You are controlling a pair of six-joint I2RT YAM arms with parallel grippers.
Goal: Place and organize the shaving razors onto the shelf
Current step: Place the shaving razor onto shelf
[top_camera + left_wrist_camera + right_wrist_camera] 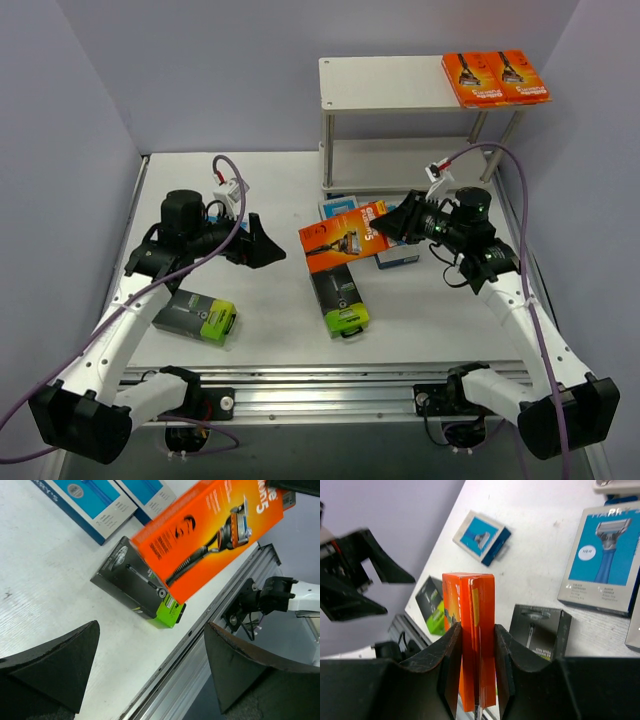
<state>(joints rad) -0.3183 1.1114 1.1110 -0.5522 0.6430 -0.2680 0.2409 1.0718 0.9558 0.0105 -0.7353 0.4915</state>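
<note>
Top external | shelf [385,85]: we are seeing two orange packs [496,78] resting at its top board's right end | step: we are holding a third orange pack [345,238] over the middle of the worktop [270,180], judging it needs carrying up beside them | right gripper [388,228]: fingers [451,655] clamping the pack's edge between them | left gripper [268,243]: gaping, empty

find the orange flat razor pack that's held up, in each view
top external: the orange flat cardboard razor pack is mid-picture, tilted, in the right hand
left wrist: the pack slants across the upper right
right wrist: the pack stands edge-on at bottom centre between the fingers
shared landmark: the black flat pack with a lime-green end, next to it in all three
</note>
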